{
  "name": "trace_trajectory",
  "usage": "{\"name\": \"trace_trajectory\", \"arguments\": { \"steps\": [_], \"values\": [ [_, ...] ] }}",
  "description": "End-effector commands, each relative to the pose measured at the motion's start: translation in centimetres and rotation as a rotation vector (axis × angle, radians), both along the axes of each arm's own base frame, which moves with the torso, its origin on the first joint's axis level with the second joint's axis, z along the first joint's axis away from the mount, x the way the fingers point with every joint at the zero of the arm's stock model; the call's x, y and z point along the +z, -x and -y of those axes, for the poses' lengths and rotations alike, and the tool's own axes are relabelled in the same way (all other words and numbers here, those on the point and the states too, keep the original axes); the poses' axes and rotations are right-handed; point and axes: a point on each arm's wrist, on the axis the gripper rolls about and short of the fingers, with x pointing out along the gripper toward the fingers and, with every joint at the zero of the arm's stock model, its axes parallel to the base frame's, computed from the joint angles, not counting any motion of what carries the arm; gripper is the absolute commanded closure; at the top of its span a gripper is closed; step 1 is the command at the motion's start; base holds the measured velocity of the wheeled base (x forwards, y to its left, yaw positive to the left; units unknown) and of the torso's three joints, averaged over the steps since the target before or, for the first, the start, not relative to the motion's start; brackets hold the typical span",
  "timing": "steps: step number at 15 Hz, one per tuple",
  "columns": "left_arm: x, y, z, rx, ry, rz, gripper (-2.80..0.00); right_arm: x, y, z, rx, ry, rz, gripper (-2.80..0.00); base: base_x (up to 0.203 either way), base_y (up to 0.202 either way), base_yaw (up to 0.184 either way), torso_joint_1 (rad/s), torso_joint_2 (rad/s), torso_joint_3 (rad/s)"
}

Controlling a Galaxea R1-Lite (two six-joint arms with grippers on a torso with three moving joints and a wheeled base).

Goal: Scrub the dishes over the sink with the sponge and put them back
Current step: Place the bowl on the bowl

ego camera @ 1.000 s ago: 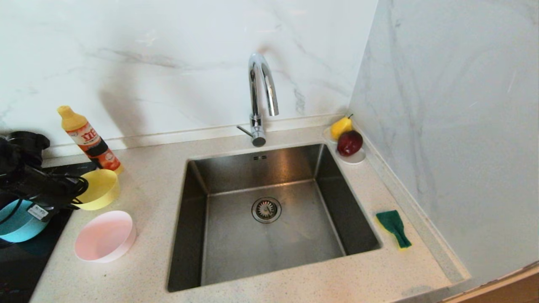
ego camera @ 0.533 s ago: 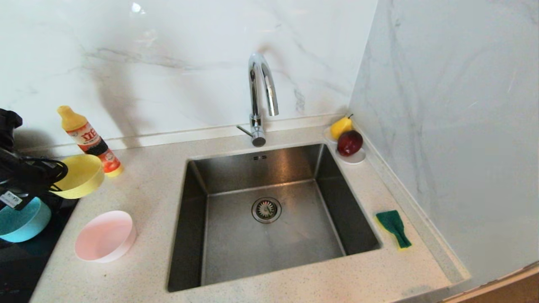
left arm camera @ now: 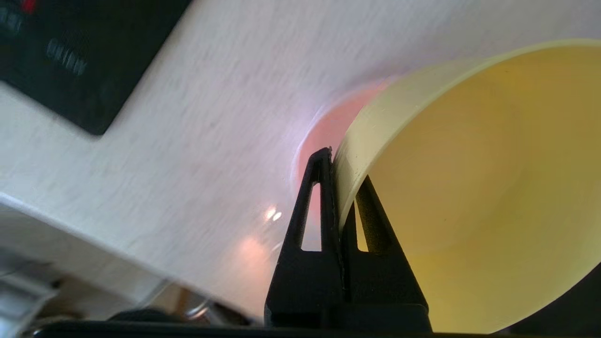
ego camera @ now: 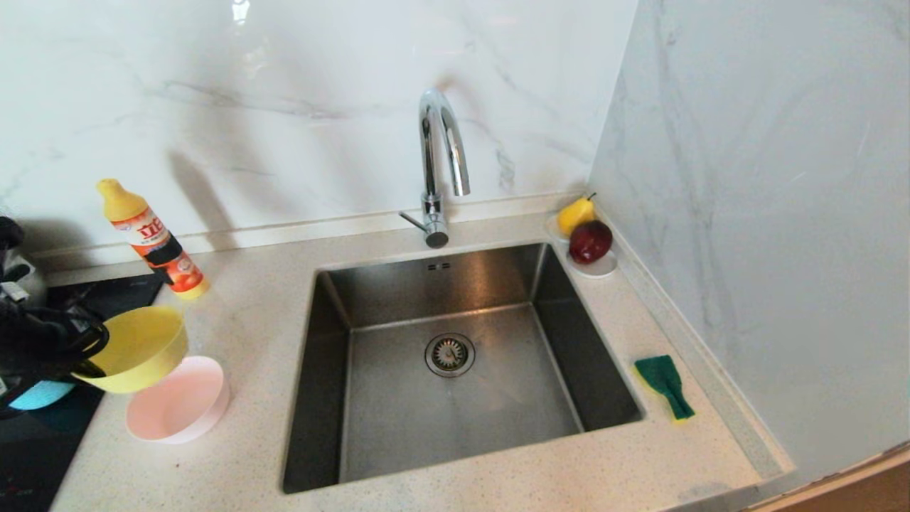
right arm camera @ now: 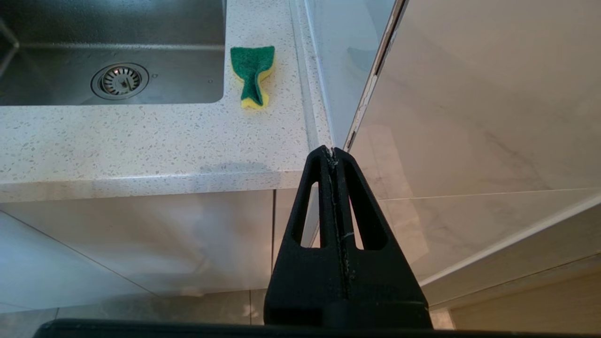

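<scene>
My left gripper (ego camera: 91, 350) (left arm camera: 339, 173) is at the far left, shut on the rim of the yellow bowl (ego camera: 138, 347) (left arm camera: 469, 188), which hangs tilted above the counter. Just below it the pink bowl (ego camera: 181, 405) (left arm camera: 324, 134) rests on the counter. Only a sliver of the teal bowl (ego camera: 39, 393) shows behind my left arm. The sponge (ego camera: 665, 384) (right arm camera: 252, 70) lies green face up on the counter right of the sink (ego camera: 441, 284) (right arm camera: 70, 23). My right gripper (right arm camera: 332, 152) is shut and empty, parked below the counter's front edge.
A chrome faucet (ego camera: 441, 153) arches over the sink's back edge. An orange detergent bottle (ego camera: 153, 242) stands behind the bowls. A white saucer with fruit (ego camera: 590, 245) sits in the back right corner. A black cooktop (ego camera: 35, 455) fills the near left. A marble wall closes the right side.
My left gripper has lifted the yellow bowl off the counter by the bottle and carried it toward the front, so it now overlaps the pink bowl's rim. The right arm has not moved.
</scene>
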Motion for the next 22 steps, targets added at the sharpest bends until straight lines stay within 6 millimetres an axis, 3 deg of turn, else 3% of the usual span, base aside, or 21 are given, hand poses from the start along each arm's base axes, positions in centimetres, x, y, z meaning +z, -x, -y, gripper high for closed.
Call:
{"name": "trace_trajectory", "arguments": {
  "steps": [1, 6, 11, 17, 22],
  "values": [
    [0.0, 1.6, 1.2, -0.034, -0.006, -0.015, 0.00, 0.0, 0.0, 0.0, 0.001, 0.001, 0.001, 0.00, 0.000, 0.000, 0.000, 0.000, 0.00, 0.000],
    [-2.2, 2.4, 1.9, -0.079, -0.114, 0.001, 0.00, 0.0, 0.0, 0.0, 0.000, 0.001, 0.001, 0.00, 0.000, 0.000, 0.000, 0.000, 0.00, 0.000],
    [-3.7, 2.7, 2.1, -0.089, -0.093, -0.047, 0.00, 0.0, 0.0, 0.0, 0.001, 0.001, 0.000, 0.00, 0.000, 0.000, 0.000, 0.000, 0.00, 0.000],
    [-6.1, 1.8, 1.7, -0.087, -0.110, -0.028, 0.00, 0.0, 0.0, 0.0, 0.001, 0.001, 0.001, 0.00, 0.000, 0.000, 0.000, 0.000, 0.00, 0.000],
    [-5.9, 1.5, 1.5, -0.080, -0.112, -0.010, 0.00, 0.0, 0.0, 0.0, 0.001, 0.001, 0.001, 0.00, 0.000, 0.000, 0.000, 0.000, 0.00, 0.000]
  ]
}}
